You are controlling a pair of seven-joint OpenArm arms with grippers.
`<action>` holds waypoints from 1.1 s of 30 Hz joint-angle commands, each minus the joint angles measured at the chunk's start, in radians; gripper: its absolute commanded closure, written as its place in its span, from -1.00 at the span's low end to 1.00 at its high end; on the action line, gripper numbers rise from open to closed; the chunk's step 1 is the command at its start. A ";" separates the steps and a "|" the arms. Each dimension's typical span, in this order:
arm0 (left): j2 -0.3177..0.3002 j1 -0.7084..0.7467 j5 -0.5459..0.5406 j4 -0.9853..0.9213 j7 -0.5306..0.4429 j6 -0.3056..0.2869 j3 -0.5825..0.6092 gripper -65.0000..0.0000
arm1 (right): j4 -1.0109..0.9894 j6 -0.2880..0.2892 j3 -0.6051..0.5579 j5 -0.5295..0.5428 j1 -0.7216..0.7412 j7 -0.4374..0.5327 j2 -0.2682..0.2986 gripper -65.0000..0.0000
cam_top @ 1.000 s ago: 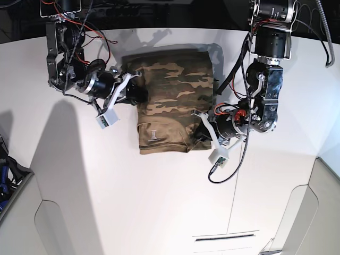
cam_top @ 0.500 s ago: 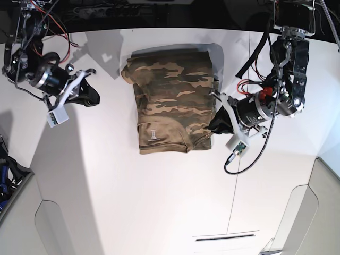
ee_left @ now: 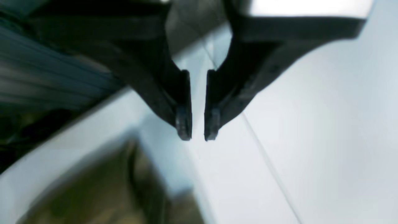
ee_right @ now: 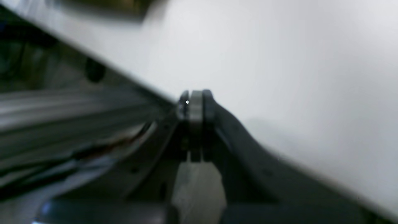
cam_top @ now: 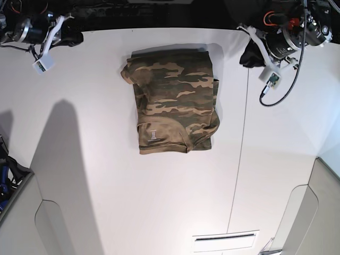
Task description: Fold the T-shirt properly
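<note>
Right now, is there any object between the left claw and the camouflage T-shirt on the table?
No, nothing visible stands between them. The left claw hangs near the far table edge, and only bare white table lies between it and the folded T-shirt. The right claw is far off, on the other side.

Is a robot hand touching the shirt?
No, the shirt lies alone while the left hand and right hand are far off.

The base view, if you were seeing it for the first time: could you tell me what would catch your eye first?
The camouflage T-shirt stands out at once: a folded block on the white table, a small pale mark near its lower edge. Both arms are at the far corners, the left gripper at upper right with a narrow gap between its fingertips, the right gripper at upper left, shut, neither touching the cloth.
</note>
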 commanded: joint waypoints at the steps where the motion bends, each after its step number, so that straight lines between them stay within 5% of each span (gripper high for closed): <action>1: -0.008 0.045 -0.011 0.019 -0.006 -0.004 -0.011 0.74 | 0.014 0.007 0.007 0.040 -0.027 0.011 0.027 1.00; 8: -0.007 0.274 0.000 0.007 -0.002 -0.011 -0.013 0.74 | 0.011 0.006 -0.013 0.120 -0.182 -0.002 0.101 1.00; 13: -0.007 0.391 0.105 -0.088 -0.032 -0.011 0.007 0.74 | -0.036 0.006 -0.112 0.123 -0.265 -0.033 0.143 1.00; 17: -0.010 0.393 0.202 -0.278 -0.160 -0.011 0.060 0.74 | -0.150 0.004 -0.263 0.059 -0.283 0.026 0.174 1.00; 21: -0.028 0.343 0.241 -0.531 -0.423 -0.011 0.148 0.74 | -0.318 -0.006 -0.437 -0.096 -0.242 0.172 0.172 1.00; 23: -0.040 0.287 0.241 -0.671 -0.499 -0.011 0.199 0.74 | -0.404 -0.006 -0.516 -0.146 -0.202 0.229 0.160 1.00; 33: 0.013 -0.052 0.184 -1.188 -0.493 -0.007 0.406 0.74 | -0.818 -0.035 -0.674 -0.402 0.041 0.315 -0.018 1.00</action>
